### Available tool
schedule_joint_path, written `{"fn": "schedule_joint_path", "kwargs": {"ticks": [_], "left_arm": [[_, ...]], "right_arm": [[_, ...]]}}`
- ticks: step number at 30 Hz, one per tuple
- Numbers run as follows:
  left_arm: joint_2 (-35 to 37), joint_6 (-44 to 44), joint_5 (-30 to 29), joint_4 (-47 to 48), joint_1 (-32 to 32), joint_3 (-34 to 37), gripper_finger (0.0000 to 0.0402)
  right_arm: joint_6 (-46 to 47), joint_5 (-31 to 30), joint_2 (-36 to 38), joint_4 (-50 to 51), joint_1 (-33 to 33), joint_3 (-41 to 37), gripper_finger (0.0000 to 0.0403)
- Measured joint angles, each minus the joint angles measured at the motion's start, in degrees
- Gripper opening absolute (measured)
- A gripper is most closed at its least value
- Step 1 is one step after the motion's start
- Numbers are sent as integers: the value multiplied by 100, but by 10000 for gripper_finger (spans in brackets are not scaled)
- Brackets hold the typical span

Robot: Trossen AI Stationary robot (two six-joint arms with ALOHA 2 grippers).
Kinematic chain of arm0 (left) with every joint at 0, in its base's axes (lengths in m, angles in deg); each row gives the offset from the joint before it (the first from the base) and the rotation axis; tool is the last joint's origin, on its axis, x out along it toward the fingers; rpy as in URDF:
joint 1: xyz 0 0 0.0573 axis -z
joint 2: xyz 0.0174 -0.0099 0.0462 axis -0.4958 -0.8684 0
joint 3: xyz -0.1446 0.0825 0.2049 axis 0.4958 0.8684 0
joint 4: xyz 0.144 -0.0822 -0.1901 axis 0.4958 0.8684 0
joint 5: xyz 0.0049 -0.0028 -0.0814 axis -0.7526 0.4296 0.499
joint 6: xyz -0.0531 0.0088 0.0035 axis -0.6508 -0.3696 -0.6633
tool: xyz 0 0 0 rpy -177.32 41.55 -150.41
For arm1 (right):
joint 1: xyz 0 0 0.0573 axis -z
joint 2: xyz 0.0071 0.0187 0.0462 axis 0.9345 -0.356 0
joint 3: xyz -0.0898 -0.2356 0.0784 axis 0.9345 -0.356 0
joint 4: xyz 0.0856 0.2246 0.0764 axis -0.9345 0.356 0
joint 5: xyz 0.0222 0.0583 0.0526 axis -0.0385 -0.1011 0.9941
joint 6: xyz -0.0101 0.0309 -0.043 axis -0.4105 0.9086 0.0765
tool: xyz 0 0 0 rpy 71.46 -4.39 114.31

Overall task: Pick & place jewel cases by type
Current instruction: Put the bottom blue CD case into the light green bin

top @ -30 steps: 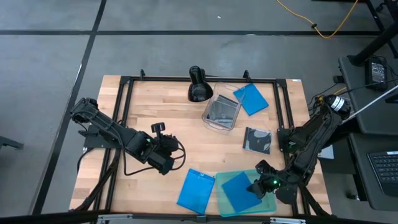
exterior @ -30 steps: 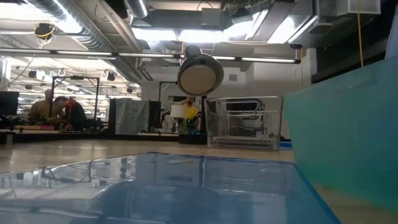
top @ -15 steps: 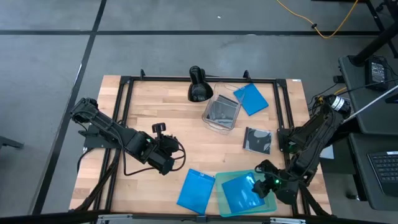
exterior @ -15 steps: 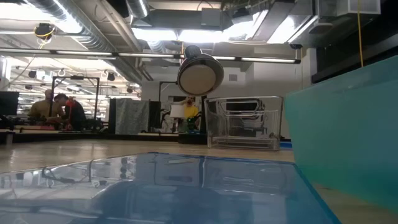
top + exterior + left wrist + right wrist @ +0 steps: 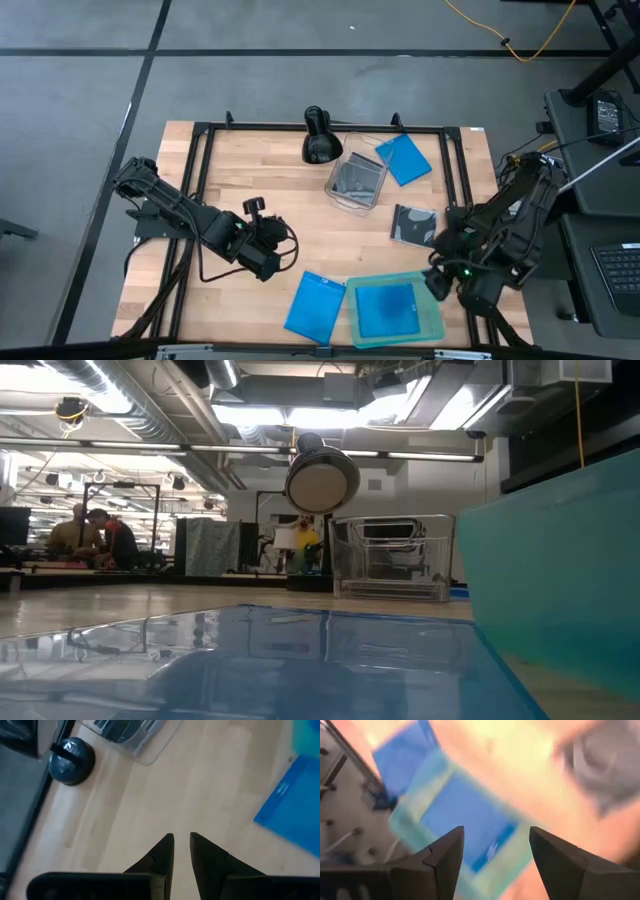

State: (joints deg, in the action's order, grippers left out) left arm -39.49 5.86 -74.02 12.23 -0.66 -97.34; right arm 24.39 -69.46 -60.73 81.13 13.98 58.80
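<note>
— Where do the jewel cases lie?

— One blue case (image 5: 390, 309) lies flat inside the teal tray (image 5: 432, 322) at the table's six-o'clock edge, a little toward five. A second blue case (image 5: 314, 305) lies on the wood just beside the tray, on its nine-o'clock side. A third blue case (image 5: 404, 158) sits up toward one o'clock, just beside the clear tub (image 5: 338, 193), which seems to hold a disc case, though its contents are hard to read. A black-and-clear disc case (image 5: 413, 225) lies alone toward three o'clock.

— And the right gripper?

— The right gripper (image 5: 440, 282) hangs over the tray's three-o'clock edge, fingers (image 5: 445, 855) spread wide with nothing between them. Its wrist camera looks past the open gap at the case in the tray, blurred.

— How does that differ from a second ago?

— Then the gripper was down at the case in the tray, toward five o'clock, and the case lay askew. Now the case lies squarer in the tray and the gripper has drawn up toward the disc case, jaws parted wider.

— The left one?

— The left gripper (image 5: 268, 262) waits at eight o'clock over bare wood, fingers (image 5: 159, 860) nearly together with a thin slit between, holding nothing. It has not moved.

— Anything else on the table?

— A black desk lamp (image 5: 319, 136) at twelve o'clock.
</note>
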Motion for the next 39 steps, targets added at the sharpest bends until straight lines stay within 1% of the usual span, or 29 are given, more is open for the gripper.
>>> {"fn": "schedule_joint_path", "kwargs": {"ticks": [2,4,6,8,10,12,16,17,18,22,25,28,33,36,39], "left_arm": [[4,-206,66,-324,1,137,55],[2,-272,301,-901,4,350,52],[2,-269,600,-1624,34,567,41],[2,-269,821,-2407,82,781,22],[1,-270,1040,-3158,101,972,7],[0,-325,1287,-3760,85,1112,4],[-63,-657,1797,-4766,-28,1379,1],[-126,-727,1848,-4896,-43,1391,1],[-206,-805,1883,-4995,-46,1393,1],[-661,-1168,2046,-5313,-46,1393,1],[-1036,-1495,2115,-5576,-38,1395,1],[-1396,-1739,2214,-5981,-17,1395,1],[-2061,-2077,2660,-6793,-37,1395,1],[-2288,-2205,2684,-6995,-56,1392,1],[-2470,-2299,2748,-6864,-137,1393,1]], "right_arm": [[-695,-719,-2,83,88,-1,229],[-1371,-1332,0,71,226,-52,229],[-1966,-1675,-2,61,427,-103,223],[-2523,-1894,-2,66,676,-151,207],[-3150,-2035,-2,62,929,-164,178],[-3802,-2179,-2,47,1182,-166,137],[-4714,-2719,26,24,1602,-168,34],[-4899,-2874,52,18,1685,-168,18],[-5050,-3004,75,17,1757,-168,11],[-5435,-3234,243,4,2005,-170,15],[-5750,-3254,434,1,2084,-172,6],[-6050,-3252,650,-5,2142,-175,8],[-6512,-3293,1053,-13,2171,-175,5],[-6625,-3293,1292,-14,2169,-175,6],[-6628,-3292,1518,16,2169,-175,9]]}}
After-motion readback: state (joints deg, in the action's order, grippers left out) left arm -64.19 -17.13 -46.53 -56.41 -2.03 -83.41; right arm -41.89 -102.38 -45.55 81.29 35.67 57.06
